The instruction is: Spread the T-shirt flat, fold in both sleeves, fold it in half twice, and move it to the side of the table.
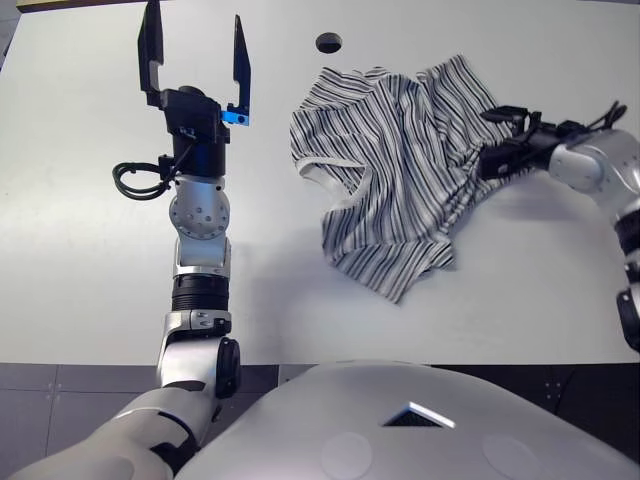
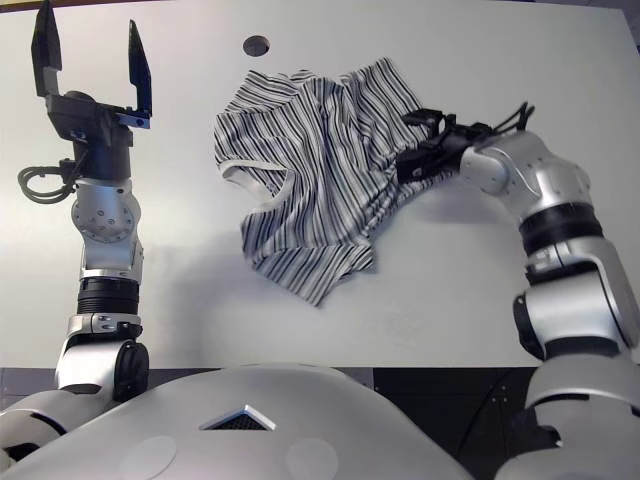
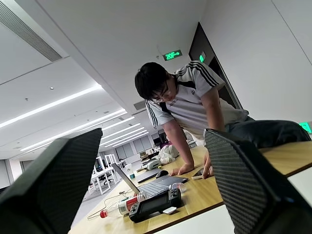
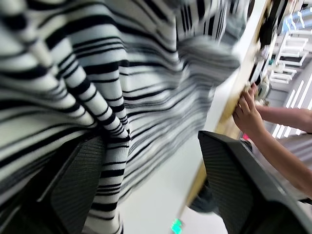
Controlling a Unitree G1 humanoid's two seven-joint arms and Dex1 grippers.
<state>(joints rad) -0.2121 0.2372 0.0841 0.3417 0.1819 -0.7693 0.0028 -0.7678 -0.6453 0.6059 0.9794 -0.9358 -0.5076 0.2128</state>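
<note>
A white worktop (image 1: 80,260) is seen across most of both eye views. A black-and-white striped T-shirt (image 1: 385,160) is found crumpled and bunched on it, in the upper centre-right of the left eye frame, with one hem corner trailing toward the lower centre. The left gripper (image 1: 195,35) is held upright in the upper left of the frame, well apart from the T-shirt. Its fingers (image 1: 150,45) are spread wide with nothing between them. The right gripper (image 2: 412,142) is placed against the right edge of the T-shirt, at the right of the frame. Its fingers (image 4: 78,180) are set wide apart, and in the right wrist view striped cloth is draped over one of them without being clamped. A small dark round hole (image 1: 328,42) is seen in the worktop just above the T-shirt, at the top centre.
</note>
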